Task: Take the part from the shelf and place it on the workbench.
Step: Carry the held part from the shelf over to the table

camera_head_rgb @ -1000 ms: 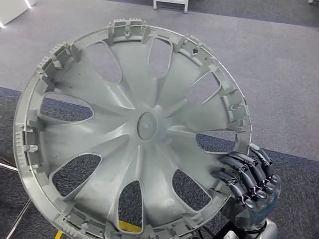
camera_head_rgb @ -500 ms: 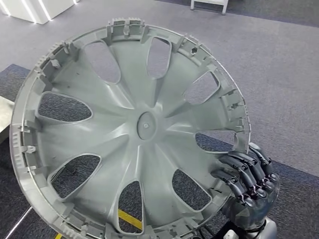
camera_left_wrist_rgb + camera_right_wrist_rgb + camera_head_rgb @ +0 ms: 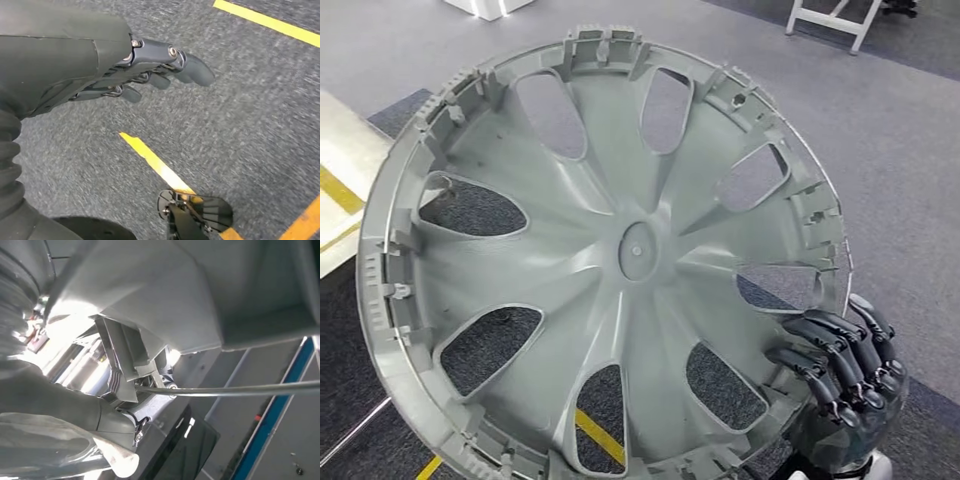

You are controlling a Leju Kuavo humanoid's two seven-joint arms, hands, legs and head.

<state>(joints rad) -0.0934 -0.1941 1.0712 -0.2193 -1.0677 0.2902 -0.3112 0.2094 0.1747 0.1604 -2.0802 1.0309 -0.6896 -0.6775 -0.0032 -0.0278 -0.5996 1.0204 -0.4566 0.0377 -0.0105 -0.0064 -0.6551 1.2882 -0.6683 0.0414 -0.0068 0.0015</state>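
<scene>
Grey carpet floor (image 3: 893,180) all round, yellow tape lines (image 3: 601,436) running across it, pale workbench edge at far left, white frame legs (image 3: 841,20) far right.

Left to right in head view: wheel cover (image 3: 607,270) fills most of the frame, inner ribbed side toward the camera, tilted up, carried above the floor. Right hand (image 3: 848,375) at its near-right rim, dark fingers curled over the edge, so it's gripping the cover.

Step, my read: part is off the shelf, carry phase, workbench not reached. Bench edge in frame at far left. Next move calls for getting to the bench, then lowering the cover flat and opening the fingers only once it's supported. One-handed rim grip on a wide disc looks prone to swing.

View differences:
- Left wrist view: left hand (image 3: 151,70) hanging over the carpet, fingers stretched out and close together, holding nothing. It also shows a yellow tape line (image 3: 158,167) on the carpet.
- Right wrist view: close on the cover's rim clips (image 3: 128,360) and thin wire ring (image 3: 234,389); grip contact is mostly hidden there, head view shows it better.
</scene>
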